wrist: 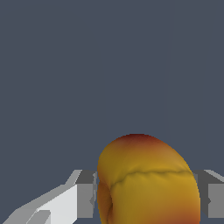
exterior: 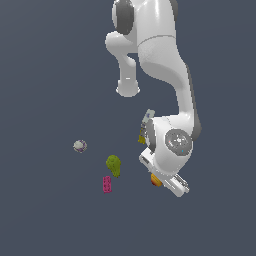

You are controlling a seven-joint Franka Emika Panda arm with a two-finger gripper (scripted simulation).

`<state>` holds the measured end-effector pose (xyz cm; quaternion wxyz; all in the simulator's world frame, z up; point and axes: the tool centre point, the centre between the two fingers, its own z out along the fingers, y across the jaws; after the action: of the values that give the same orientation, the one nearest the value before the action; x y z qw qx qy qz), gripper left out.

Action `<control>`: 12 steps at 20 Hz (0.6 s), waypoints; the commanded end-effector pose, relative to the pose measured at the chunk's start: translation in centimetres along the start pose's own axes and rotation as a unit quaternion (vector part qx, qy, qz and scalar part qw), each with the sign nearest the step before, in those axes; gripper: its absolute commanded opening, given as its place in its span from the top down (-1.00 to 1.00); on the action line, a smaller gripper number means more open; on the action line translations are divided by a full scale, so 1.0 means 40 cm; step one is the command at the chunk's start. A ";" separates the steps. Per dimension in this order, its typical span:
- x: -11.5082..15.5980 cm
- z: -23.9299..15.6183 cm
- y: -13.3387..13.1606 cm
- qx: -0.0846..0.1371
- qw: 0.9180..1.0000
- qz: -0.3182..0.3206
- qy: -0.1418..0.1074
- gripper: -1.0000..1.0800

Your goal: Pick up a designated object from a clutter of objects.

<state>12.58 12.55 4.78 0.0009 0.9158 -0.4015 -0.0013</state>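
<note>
While the fingers (wrist: 87, 199) sit closed around the peach (wrist: 146, 183), lifting it off the counter (exterior: 50, 210) remains, I judge.

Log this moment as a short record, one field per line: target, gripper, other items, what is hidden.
target: orange-red fruit, between the fingers, mostly hidden under the hand in the exterior view
gripper: gripper low at the fruit, one finger on each side; contact cannot be confirmed
other items: green lump with pink block just beside it; whitish ball apart, further to the exterior view's left
hidden: yellow-and-white stick partly behind the arm
</note>
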 end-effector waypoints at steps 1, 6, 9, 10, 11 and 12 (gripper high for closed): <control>-0.012 -0.025 0.007 0.001 1.000 0.000 0.001 1.00; -0.049 -0.090 0.033 0.001 1.000 0.000 0.001 1.00; -0.078 -0.142 0.053 0.001 1.000 0.000 0.001 1.00; -0.089 -0.160 0.061 0.001 1.000 0.000 0.001 1.00; -0.100 -0.179 0.068 0.001 1.000 0.000 0.001 1.00; -0.110 -0.198 0.076 0.001 1.000 0.000 0.001 1.00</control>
<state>8.13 13.57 11.51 0.0008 0.9159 -0.4015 -0.0011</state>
